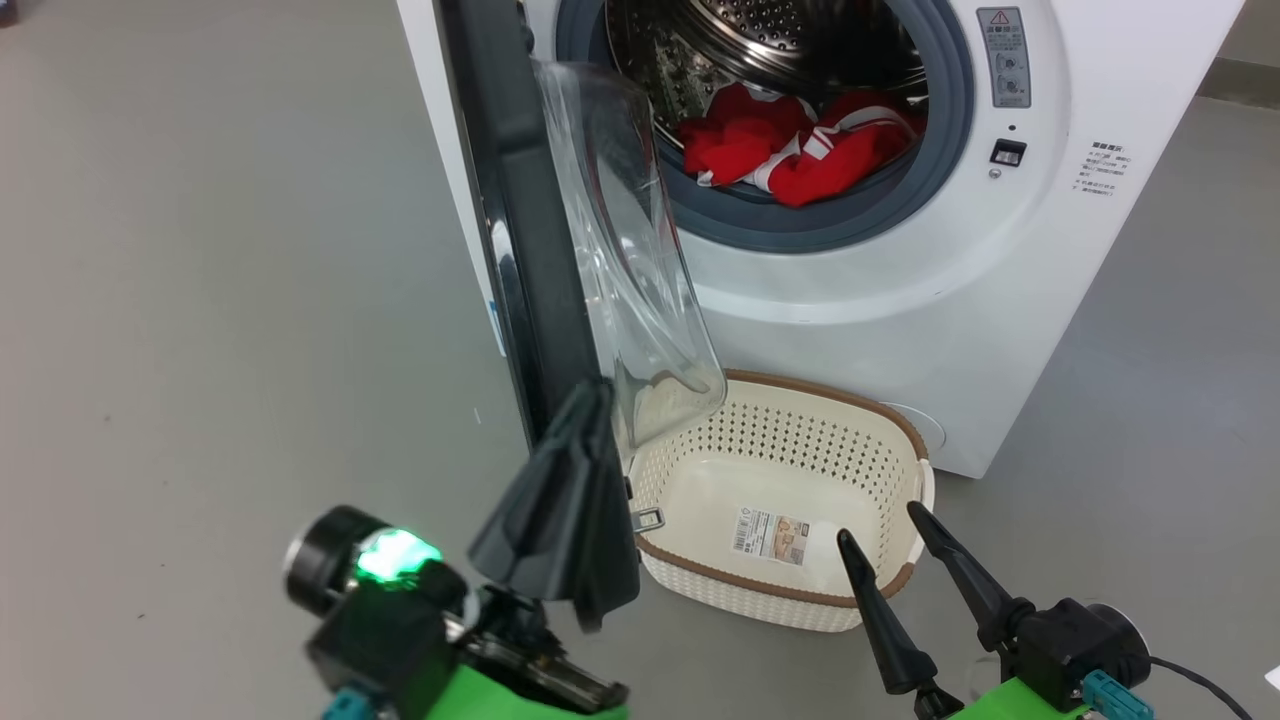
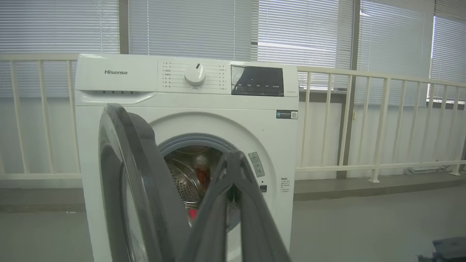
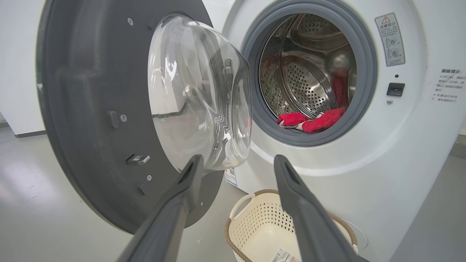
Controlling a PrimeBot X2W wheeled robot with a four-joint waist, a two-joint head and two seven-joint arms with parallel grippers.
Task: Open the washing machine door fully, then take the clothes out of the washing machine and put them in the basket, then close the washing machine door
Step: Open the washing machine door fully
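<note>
The white washing machine [image 1: 900, 300] stands ahead with its door [image 1: 520, 230] swung out, seen edge-on, the clear glass bowl [image 1: 630, 270] bulging to the right. The red clothes [image 1: 800, 150] lie at the front of the steel drum, also seen as clothes [image 3: 309, 122] in the right wrist view. The cream basket [image 1: 900, 440] sits on the floor under the opening, with only a sticker inside. My left gripper [image 1: 592, 398] is shut with nothing in it, its tip at the door's lower edge. Over the basket's near rim, my right gripper [image 1: 880, 522] is open and holds nothing.
Grey floor [image 1: 200, 300] spreads wide on the left of the door. In the left wrist view a white railing [image 2: 364, 120] and window blinds stand behind the machine [image 2: 182, 83]. The door's dark inner face [image 3: 91, 109] is at the left of the right wrist view.
</note>
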